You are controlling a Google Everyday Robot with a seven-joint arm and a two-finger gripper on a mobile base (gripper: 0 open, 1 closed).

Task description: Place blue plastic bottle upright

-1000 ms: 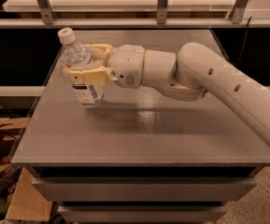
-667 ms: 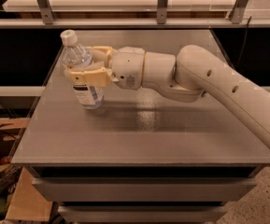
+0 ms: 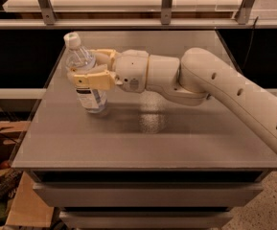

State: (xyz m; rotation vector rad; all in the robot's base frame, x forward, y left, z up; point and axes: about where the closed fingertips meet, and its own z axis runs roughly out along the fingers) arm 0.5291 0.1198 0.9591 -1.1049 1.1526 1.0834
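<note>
Gripper [image 3: 83, 67] in the upper left of the frame is clamped around the middle of the blue plastic bottle [image 3: 91, 98], cap up, base apparently on the table [image 3: 176, 138], probably so it can't tip before I let go.

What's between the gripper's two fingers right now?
Camera view: only the blue plastic bottle, near upright on the table. The gripper is shut around its middle, one finger on each side.

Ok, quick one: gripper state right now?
Gripper: jaws closed on the blue plastic bottle, gripping its middle from both sides, with the bottle roughly upright at the left side of the table.
</note>
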